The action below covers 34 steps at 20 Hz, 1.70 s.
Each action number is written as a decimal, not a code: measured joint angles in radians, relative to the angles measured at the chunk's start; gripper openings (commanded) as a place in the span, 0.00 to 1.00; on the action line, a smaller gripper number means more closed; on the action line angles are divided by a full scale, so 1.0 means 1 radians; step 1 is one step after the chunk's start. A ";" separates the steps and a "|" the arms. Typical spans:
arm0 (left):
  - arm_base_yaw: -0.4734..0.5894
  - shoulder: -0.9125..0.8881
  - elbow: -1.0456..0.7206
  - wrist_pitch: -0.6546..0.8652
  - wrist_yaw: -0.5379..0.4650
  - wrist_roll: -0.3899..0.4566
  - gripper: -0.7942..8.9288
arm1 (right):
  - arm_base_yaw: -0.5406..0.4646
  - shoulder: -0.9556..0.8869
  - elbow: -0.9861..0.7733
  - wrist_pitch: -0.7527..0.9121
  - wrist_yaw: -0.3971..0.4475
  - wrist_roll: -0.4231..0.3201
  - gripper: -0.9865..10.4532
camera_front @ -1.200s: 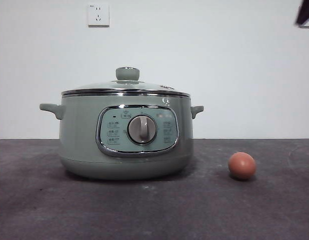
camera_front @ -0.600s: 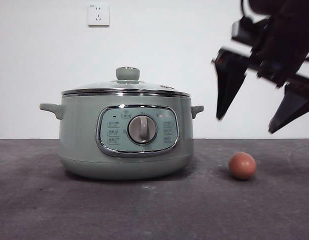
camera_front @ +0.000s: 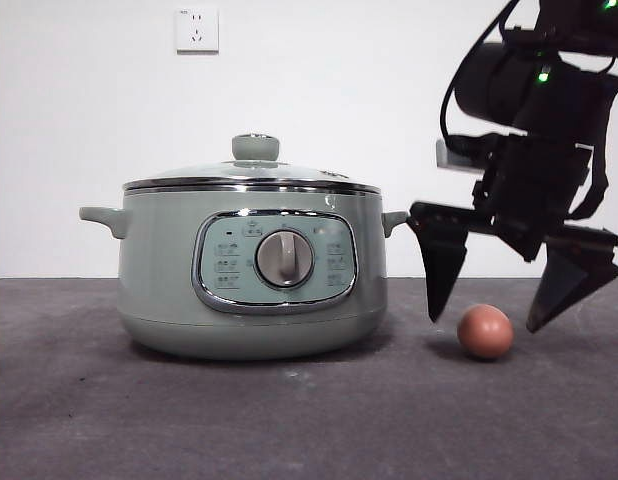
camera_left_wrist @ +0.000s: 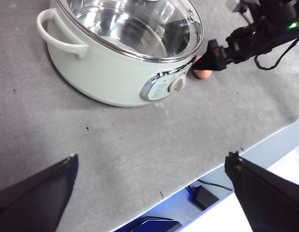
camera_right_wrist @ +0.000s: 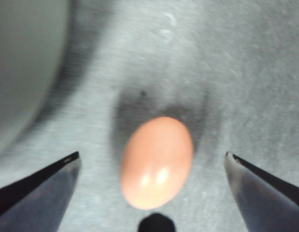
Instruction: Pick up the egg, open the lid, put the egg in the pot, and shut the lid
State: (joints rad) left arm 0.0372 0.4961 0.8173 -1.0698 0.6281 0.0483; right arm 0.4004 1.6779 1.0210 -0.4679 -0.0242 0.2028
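Step in hand: grasping the egg. Right gripper straddles it, jaws spread wide, tips just above the desk, nothing held. Judgement: lower a little further, centre, close gently; the shell is smooth, rounded and brittle, likely to roll or squirt out.
Egg lies near the desk's middle, beside the pot.
Desk: matte grey, felt-like.
Pot: glossy sage body, chrome trim; the lid is on, domed, knobbed.
Left gripper waits, jaws apart.

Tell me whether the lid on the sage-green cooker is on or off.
On. The domed glass lid sits level on the pale green electric pot, chrome rim meeting the body all round.
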 measured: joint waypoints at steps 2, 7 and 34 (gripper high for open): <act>0.000 0.000 0.000 0.000 0.000 0.000 0.76 | 0.000 0.027 0.000 0.000 0.002 0.001 0.42; 0.000 0.000 0.000 0.000 0.000 0.000 0.76 | 0.000 0.034 0.000 0.042 0.002 0.001 0.31; -0.237 0.419 0.103 0.513 -0.158 -0.128 0.76 | 0.000 -0.703 0.002 -0.249 -0.001 -0.119 0.08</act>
State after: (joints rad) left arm -0.2001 0.9150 0.9199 -0.5571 0.4702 -0.0795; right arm 0.4000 0.9749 1.0229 -0.7166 -0.0254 0.0837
